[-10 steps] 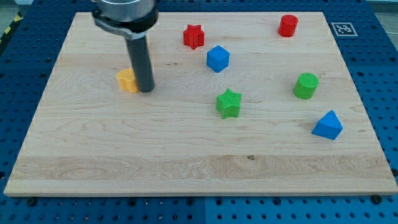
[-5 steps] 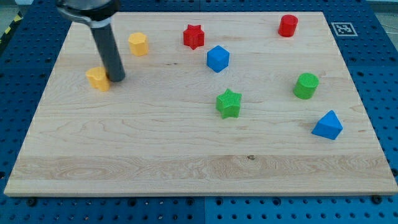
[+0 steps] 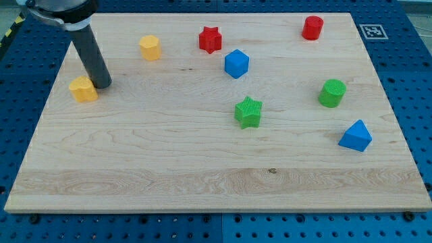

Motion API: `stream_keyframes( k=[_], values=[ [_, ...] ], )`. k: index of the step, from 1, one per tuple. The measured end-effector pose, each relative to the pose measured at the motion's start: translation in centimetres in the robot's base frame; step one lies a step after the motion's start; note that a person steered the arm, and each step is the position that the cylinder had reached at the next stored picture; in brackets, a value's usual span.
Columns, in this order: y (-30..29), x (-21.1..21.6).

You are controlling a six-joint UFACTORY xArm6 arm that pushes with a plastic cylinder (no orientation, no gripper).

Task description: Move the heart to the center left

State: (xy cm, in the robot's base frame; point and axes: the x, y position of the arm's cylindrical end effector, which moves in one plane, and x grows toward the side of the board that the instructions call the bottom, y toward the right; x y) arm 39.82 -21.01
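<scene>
Yellow heart point(image 3: 84, 89) sits near the board's point(image 3: 202, 169) left edge with my tip point(image 3: 103, 85) touching its right, pincerless; the push looks nearly done, needing little more

Block count on the surface point(image 3: 202, 169): eight in total.

By colour:
- Yellow: two, the heart point(image 3: 84, 89) and a hexagonal block point(image 3: 150, 48).
- Red: two, a star point(image 3: 210, 39) and a cylinder point(image 3: 312, 28).
- Blue: two, a cube point(image 3: 236, 63) and a triangular block point(image 3: 356, 136).
- Green: two, a star point(image 3: 248, 111) and a cylinder point(image 3: 331, 92).

By shape: two stars, two cylinders, one each of heart, hexagon, cube, triangle.

Rods: one, with one tip point(image 3: 102, 85).
</scene>
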Motion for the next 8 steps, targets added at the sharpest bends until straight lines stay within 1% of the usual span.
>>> stream_keyframes(
  k=[1,2,4,6,8],
  values=[
    [0.6,0.0],
    [3.1,0.0],
    [5.9,-1.6],
    [6.9,-1.6],
    [13.3,-1.9]
  ],
)
